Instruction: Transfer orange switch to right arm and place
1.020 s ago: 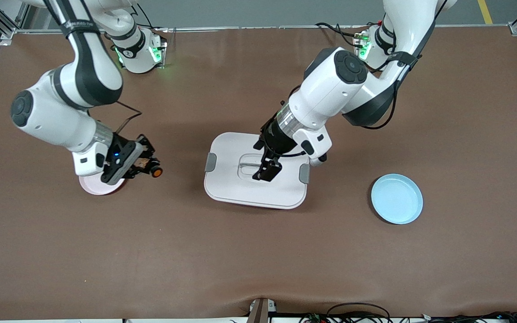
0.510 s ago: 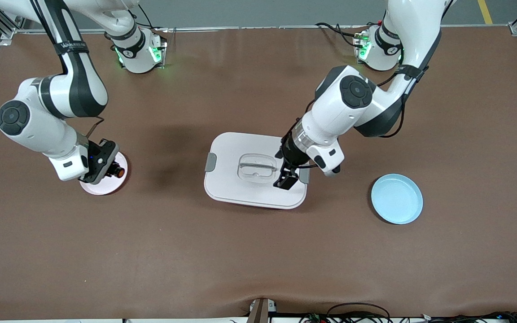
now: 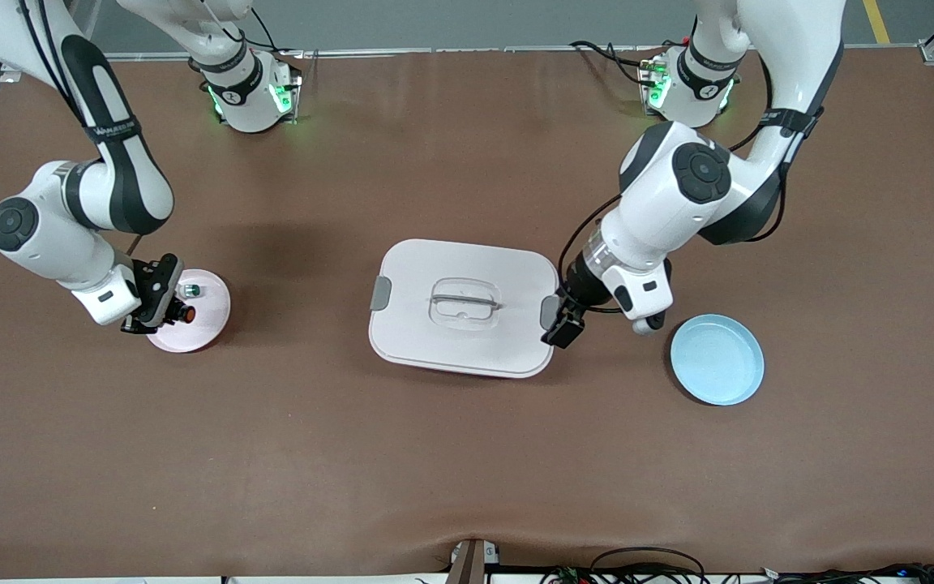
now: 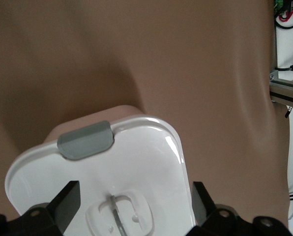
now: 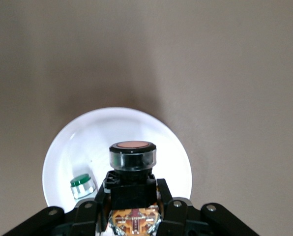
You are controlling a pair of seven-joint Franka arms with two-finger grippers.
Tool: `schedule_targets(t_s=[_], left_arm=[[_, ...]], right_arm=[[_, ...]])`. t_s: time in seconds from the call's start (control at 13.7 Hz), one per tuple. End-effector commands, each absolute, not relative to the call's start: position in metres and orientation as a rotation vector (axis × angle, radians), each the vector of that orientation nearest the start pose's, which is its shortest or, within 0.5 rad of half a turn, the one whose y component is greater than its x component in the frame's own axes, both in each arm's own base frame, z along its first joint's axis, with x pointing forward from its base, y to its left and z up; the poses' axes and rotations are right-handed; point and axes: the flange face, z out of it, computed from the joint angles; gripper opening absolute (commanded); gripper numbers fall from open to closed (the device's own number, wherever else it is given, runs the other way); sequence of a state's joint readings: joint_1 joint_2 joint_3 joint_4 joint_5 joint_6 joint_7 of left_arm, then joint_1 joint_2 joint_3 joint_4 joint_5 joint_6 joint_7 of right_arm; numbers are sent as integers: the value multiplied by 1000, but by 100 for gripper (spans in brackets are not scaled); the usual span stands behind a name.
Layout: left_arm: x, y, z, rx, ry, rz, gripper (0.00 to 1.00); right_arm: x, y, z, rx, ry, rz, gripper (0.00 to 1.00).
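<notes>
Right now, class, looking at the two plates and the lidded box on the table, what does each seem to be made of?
Pink plate: likely smooth plastic, with an even matte colour. Blue plate: probably the same, with a uniform pale surface and a moulded rim. Lidded box: apparently glossy white plastic, since its lid shows bright reflections in the left wrist view; the grey clips look matte, perhaps plastic or rubber.

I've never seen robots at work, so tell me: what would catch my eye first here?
Probably the right hand, shut on a tiny orange switch over a pink plate at the right arm's end of the table, with a small green-capped part lying on that plate. Mid-table sits a big white lidded box, the open left hand over its edge, and a blue plate at the left arm's end.
</notes>
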State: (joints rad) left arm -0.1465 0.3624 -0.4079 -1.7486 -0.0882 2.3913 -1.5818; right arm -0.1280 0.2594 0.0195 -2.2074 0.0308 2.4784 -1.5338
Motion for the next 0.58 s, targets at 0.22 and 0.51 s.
schedule_targets(t_s=[0.22,0.51], left_arm=[[570,-302,397,-3168,-1196,-182,100],[576,-269,398,-3189,-1047,-214,100]], right_arm=[[548,-65,233,-2273,-2112,13,0],[544,-79,212,-2289,-2106,0,0]])
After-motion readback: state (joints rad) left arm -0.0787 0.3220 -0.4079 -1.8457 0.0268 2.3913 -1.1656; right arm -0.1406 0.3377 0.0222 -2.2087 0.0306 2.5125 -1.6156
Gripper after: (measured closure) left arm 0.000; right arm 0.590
